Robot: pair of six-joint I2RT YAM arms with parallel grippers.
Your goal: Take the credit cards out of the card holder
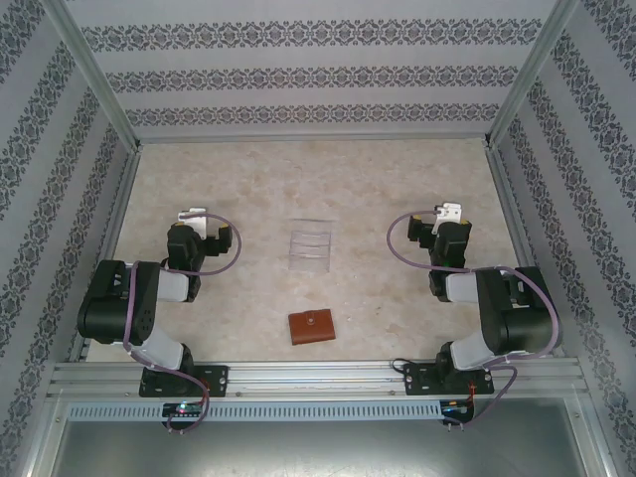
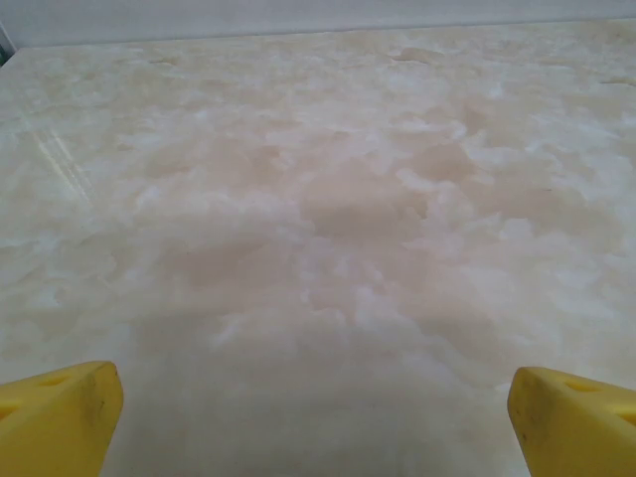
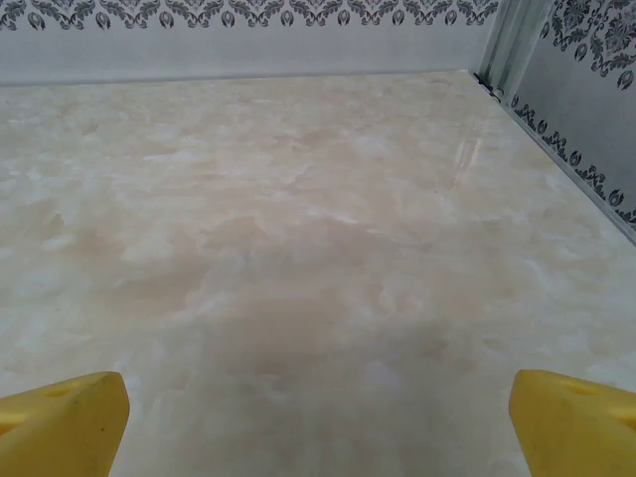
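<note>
The card holder (image 1: 312, 326), a small brown leather wallet with a snap tab, lies folded shut on the table near the front edge, midway between the two arms. The credit cards are hidden. My left gripper (image 1: 192, 217) rests at the left, behind and well to the left of the wallet. In the left wrist view its yellow fingertips (image 2: 60, 417) stand wide apart over bare table, so my left gripper (image 2: 316, 422) is open and empty. My right gripper (image 1: 449, 213) sits at the right, equally far from the wallet. My right gripper (image 3: 318, 422) is open too, its yellow fingertips (image 3: 62, 422) spread over bare marble.
A clear acrylic tiered rack (image 1: 308, 244) stands at the table's middle, behind the wallet. Patterned walls (image 1: 318, 70) enclose the table on three sides, with metal posts (image 3: 509, 45) in the corners. An aluminium rail (image 1: 318, 376) runs along the front edge.
</note>
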